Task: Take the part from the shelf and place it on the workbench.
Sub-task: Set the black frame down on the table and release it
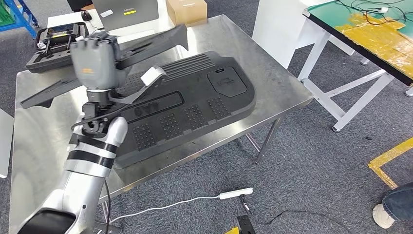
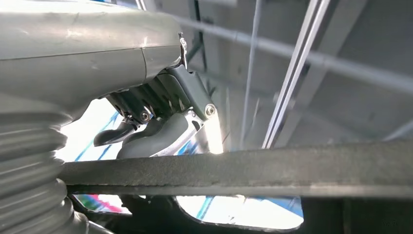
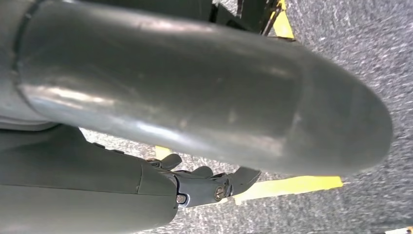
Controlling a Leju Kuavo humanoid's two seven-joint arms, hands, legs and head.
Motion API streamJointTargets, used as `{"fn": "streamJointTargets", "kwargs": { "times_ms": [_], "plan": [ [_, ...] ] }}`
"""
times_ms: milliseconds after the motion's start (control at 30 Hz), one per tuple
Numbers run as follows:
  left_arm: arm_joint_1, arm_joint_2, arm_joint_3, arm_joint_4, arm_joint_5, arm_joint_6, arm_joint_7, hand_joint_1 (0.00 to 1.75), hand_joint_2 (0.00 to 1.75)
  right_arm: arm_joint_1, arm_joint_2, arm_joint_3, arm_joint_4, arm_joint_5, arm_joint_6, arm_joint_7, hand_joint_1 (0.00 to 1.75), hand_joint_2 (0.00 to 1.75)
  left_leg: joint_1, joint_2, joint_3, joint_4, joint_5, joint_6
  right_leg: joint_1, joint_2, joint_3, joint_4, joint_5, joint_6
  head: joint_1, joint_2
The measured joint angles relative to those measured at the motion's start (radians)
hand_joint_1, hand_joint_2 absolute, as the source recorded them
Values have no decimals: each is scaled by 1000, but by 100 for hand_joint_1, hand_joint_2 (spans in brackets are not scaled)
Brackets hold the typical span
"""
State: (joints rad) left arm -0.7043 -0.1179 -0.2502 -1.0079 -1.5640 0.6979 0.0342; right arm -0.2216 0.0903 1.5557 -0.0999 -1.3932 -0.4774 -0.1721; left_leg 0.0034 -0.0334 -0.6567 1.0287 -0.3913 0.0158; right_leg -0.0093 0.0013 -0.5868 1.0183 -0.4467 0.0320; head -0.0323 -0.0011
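Fingers [image 2: 146, 114] of the left hand [image 1: 95, 61] grip a part [image 1: 122, 56] above the panel [image 1: 195, 97] marked "4A0".

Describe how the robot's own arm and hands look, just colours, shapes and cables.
The left arm is silver with black bands near the wrist and a thin black cable looping beside it. Its robot hand has a boxy grey back. The right robot hand shows a smooth grey cover, darker fingers and small screws.
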Motion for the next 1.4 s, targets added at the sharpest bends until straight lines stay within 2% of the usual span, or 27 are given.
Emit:
{"fn": "streamJointTargets", "kwargs": {
  "times_ms": [100,200,467,633,867,1033,1067,1167,1200,1400],
  "plan": [
    [-48,22,-98,140,-3,0,97,175,175,-3,3,0,0,15,6,2,0,0,-1,0,0,0,0,0,-1,0,0,0,0,0,0,0],
    [-87,35,-181,265,-4,0,153,175,175,-6,3,0,0,24,9,3,0,0,-2,0,0,0,1,1,-2,0,0,0,0,0,0,0],
    [-158,39,-345,515,-6,-57,210,175,175,-11,4,0,0,20,17,28,0,0,-2,0,-1,0,0,1,-2,0,-2,0,0,0,0,0],
    [-165,31,-379,579,-4,-106,213,175,175,-11,3,0,0,5,18,69,0,0,-2,0,-2,0,0,1,-2,0,-2,0,0,0,0,0],
    [-178,24,-394,616,0,-115,215,175,175,-11,3,0,0,3,19,75,0,0,-2,0,-2,0,0,1,-2,0,-2,0,0,0,0,0],
    [-185,19,-402,633,-1,-171,227,175,175,-11,0,0,0,-3,13,86,0,0,-2,0,-2,0,0,1,-2,0,-3,0,0,0,0,0],
    [-185,18,-405,636,-2,-181,231,153,131,-11,0,0,0,-4,12,85,0,0,-2,0,-2,0,0,1,-2,0,-3,0,0,0,0,0],
    [-185,11,-414,646,0,-220,237,22,0,-11,-3,0,0,-8,11,83,0,0,-2,0,-2,0,0,1,-2,0,-2,0,0,0,0,0],
    [-185,8,-417,650,1,-236,237,0,0,-11,-4,0,0,-8,11,81,0,0,-2,0,-2,0,0,1,-2,0,-2,0,0,0,0,0],
    [-195,-17,-418,671,34,-351,215,0,0,-11,-9,0,0,-7,11,77,0,0,-2,0,-2,0,1,1,-2,0,-2,0,0,0,0,0]
  ]
}}
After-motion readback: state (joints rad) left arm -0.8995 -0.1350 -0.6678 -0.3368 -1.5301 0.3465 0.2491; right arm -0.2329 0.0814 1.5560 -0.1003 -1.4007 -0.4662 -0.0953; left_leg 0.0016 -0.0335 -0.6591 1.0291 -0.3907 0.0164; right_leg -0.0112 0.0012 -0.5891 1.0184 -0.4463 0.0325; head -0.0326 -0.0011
